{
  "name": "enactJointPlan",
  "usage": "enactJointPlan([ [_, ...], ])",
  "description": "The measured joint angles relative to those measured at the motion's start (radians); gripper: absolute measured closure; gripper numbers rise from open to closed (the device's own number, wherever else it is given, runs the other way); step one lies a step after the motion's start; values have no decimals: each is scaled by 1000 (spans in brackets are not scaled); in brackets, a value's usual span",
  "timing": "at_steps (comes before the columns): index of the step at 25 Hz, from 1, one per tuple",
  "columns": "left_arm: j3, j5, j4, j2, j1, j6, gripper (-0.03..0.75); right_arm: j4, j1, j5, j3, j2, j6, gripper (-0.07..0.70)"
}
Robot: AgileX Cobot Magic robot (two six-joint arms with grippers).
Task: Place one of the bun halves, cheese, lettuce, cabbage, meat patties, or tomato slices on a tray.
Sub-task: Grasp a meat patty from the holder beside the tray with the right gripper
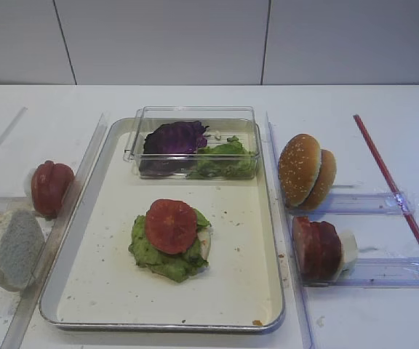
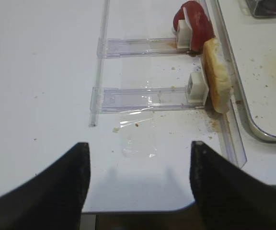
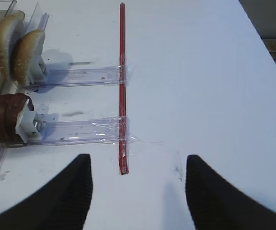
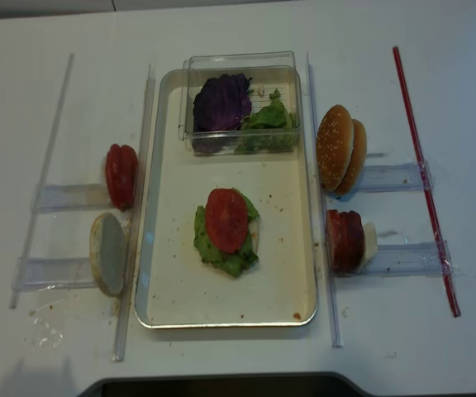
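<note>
The silver tray (image 1: 108, 283) lies mid-table. On it sits a stack: a pale bun half (image 1: 206, 243), green lettuce (image 1: 151, 254) and a tomato slice (image 1: 171, 225) on top. Left of the tray stand upright tomato slices (image 1: 51, 187) and a bun half (image 1: 14, 249). On the right stand sesame bun halves (image 1: 306, 171) and meat patties (image 1: 317, 249). Cabbage (image 1: 174, 137) and more lettuce fill a clear box. Cheese is out of view. My right gripper (image 3: 138, 158) hangs open over bare table. My left gripper (image 2: 139, 143) is open at the table's front edge. Both are empty.
The clear plastic box (image 1: 195, 116) sits at the tray's far end. Clear plastic rails (image 1: 362, 203) hold the upright food on both sides. A red strip (image 3: 122, 86) is taped across the right rails. The table's near edge (image 2: 143, 210) lies just under the left gripper.
</note>
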Motion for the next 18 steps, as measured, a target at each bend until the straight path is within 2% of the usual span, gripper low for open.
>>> enactJointPlan([
  [18,0,0,0,0,0,0,283,0,0,0,0,0,0,187],
])
